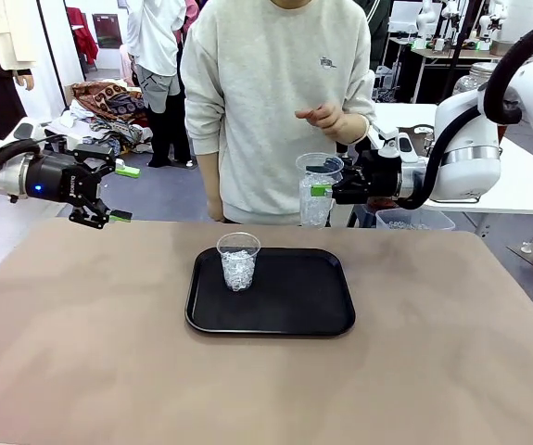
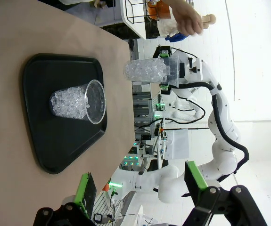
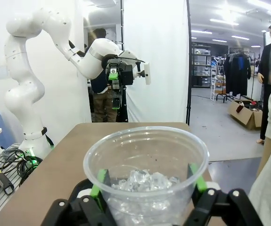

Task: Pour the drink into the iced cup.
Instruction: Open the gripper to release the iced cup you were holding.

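Note:
A clear plastic cup of ice [image 1: 238,262] [image 2: 78,102] stands upright on the far left part of a black tray [image 1: 294,306] [image 2: 45,141]. My right gripper [image 1: 326,190] [image 3: 147,188] is shut on a second clear cup [image 1: 318,190] [image 2: 147,71] [image 3: 144,174], partly filled with ice-like clear pieces. It holds this cup upright in the air over the table's far part, right of the tray cup. My left gripper [image 1: 122,195] [image 2: 142,186] hangs open above the table's far left, with nothing between its fingers.
A person in a grey sweatshirt stands at the far side, one hand [image 1: 326,116] [image 2: 187,19] raised just above the held cup. A clear bin [image 1: 414,220] sits behind the table at the right. The brown tabletop around the tray is bare.

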Controlling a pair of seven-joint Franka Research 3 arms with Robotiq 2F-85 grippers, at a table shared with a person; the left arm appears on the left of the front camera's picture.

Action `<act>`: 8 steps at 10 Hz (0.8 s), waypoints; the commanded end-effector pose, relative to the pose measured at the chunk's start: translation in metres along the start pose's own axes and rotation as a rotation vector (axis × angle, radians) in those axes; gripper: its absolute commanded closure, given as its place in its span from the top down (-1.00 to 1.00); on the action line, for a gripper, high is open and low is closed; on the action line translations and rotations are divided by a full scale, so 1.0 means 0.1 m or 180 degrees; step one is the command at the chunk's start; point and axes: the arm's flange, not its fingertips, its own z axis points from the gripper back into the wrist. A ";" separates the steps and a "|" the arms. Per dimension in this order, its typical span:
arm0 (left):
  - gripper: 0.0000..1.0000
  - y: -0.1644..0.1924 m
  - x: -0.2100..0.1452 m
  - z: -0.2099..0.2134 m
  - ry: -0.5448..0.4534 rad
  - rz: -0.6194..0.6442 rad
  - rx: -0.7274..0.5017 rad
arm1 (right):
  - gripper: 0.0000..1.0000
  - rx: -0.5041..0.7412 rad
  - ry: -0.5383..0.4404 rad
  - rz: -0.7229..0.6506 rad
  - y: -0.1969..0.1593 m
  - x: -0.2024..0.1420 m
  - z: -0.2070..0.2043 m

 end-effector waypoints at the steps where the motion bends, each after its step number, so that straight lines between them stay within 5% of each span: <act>1: 1.00 -0.01 0.00 -0.01 -0.0030 0.0011 -0.0039 | 0.72 -0.0002 -0.0003 0.0028 0.00 0.05 -0.02; 8: 1.00 -0.01 0.00 -0.01 -0.0030 0.0011 -0.0039 | 0.72 -0.0002 -0.0003 0.0028 0.00 0.05 -0.02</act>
